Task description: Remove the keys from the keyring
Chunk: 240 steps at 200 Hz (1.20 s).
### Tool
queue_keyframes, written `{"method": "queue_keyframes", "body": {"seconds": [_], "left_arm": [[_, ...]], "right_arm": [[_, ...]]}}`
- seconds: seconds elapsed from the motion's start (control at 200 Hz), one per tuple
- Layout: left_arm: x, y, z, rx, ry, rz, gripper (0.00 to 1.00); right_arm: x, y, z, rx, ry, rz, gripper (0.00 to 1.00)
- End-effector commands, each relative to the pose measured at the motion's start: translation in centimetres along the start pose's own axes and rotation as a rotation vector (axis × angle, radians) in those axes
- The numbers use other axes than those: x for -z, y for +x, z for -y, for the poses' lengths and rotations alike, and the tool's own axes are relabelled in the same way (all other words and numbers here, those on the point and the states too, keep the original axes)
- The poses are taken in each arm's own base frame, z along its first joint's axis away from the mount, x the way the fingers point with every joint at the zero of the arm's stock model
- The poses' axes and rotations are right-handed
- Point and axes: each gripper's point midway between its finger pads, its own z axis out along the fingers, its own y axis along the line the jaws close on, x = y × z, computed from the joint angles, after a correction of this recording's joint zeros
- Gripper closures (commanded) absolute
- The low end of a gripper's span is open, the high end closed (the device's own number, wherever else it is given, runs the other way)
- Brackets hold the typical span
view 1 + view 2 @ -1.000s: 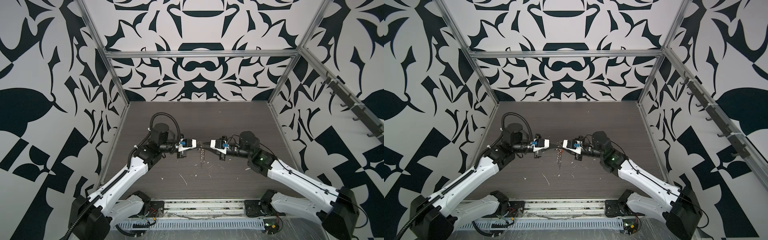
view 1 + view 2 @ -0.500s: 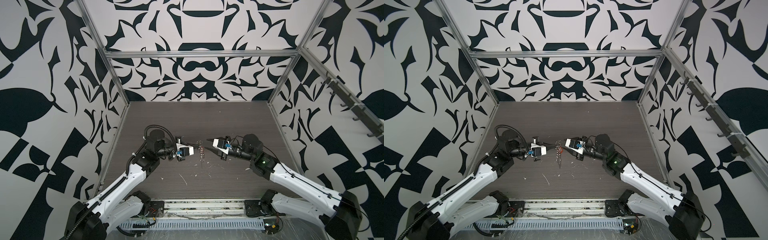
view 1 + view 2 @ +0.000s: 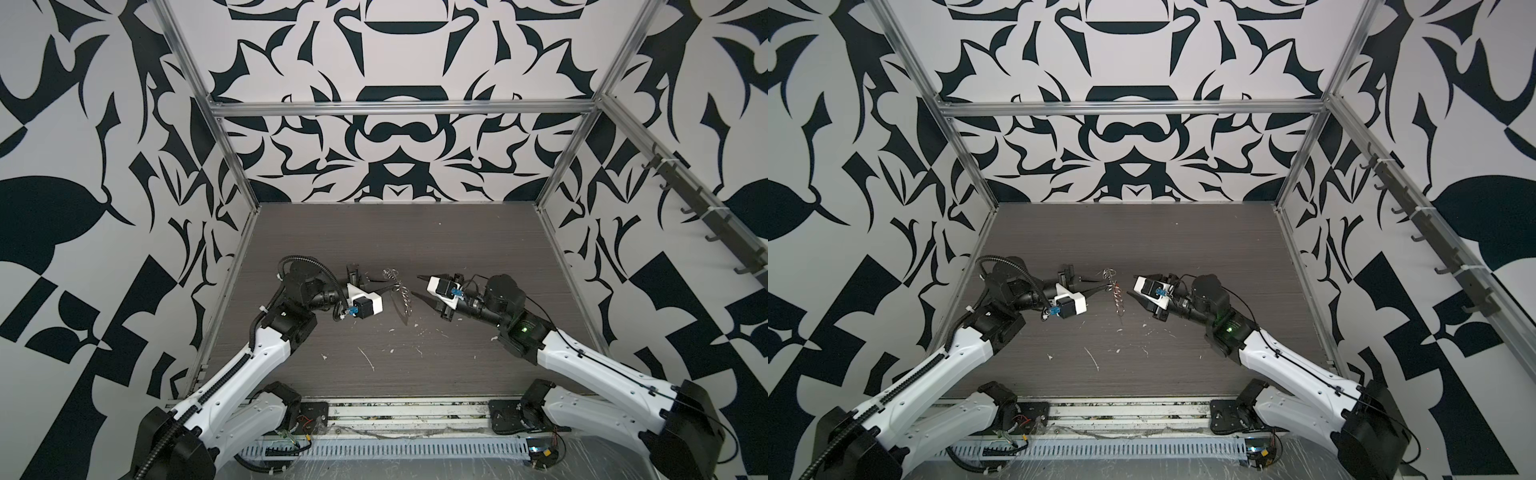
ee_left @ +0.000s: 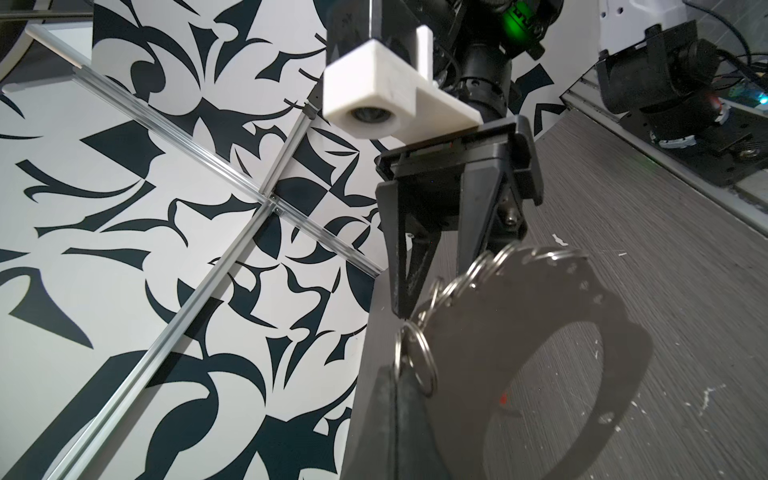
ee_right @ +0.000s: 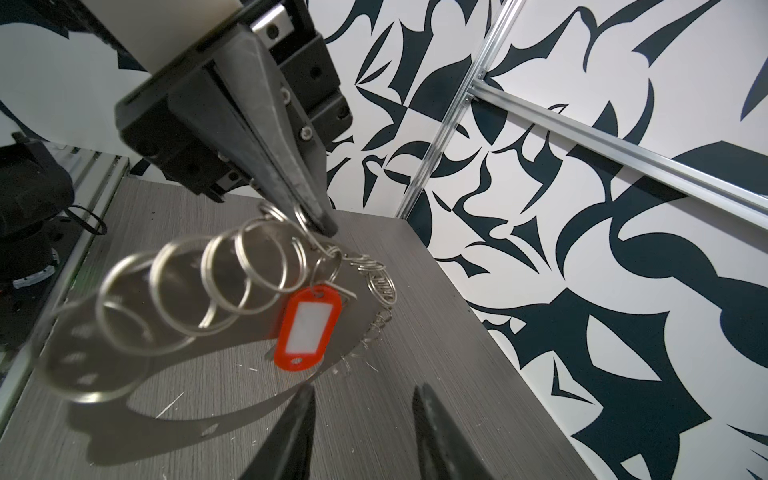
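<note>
The keyring point(image 5: 206, 266), a chain of linked silvery split rings, is pinched at one ring by the closed left gripper point(image 5: 326, 226) and hangs from it over the grey wood-grain worktop point(image 5: 415, 332). The keys point(image 5: 379, 282), small thin silvery pieces, are bunched just past that gripper's tip, beside a red plastic tag point(image 5: 309, 328) with a white label. The right gripper point(image 3: 417, 286) is seen empty, its jaws parted, near the bunch but apart from it.
</note>
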Motion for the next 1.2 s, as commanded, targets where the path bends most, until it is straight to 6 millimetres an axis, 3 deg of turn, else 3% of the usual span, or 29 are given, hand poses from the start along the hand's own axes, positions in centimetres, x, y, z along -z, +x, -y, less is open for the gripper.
{"method": "queue_keyframes", "body": {"seconds": [0.0,0.085,0.395,0.59,1.195], "left_arm": [[0.2,-2.1,-1.7,-0.043,-0.008,0.067,1.0],[0.5,-2.2,-2.0,0.008,0.002,0.086,1.0],[1.5,-1.5,-3.5,0.125,-0.022,0.169,1.0],[1.4,-1.4,-3.5,0.134,-0.017,0.172,1.0],[1.8,-1.5,-2.8,0.166,-0.017,0.161,1.0]], "right_arm": [[-0.1,-1.8,0.8,-0.01,0.033,0.074,0.56],[-0.3,-2.0,0.8,-0.044,0.026,0.084,0.55],[-0.5,-3.0,0.5,-0.189,0.007,0.127,0.26],[-1.3,-3.1,-0.4,-0.191,0.032,0.139,0.25],[-4.0,-4.7,0.5,-0.156,0.049,0.215,0.28]]}}
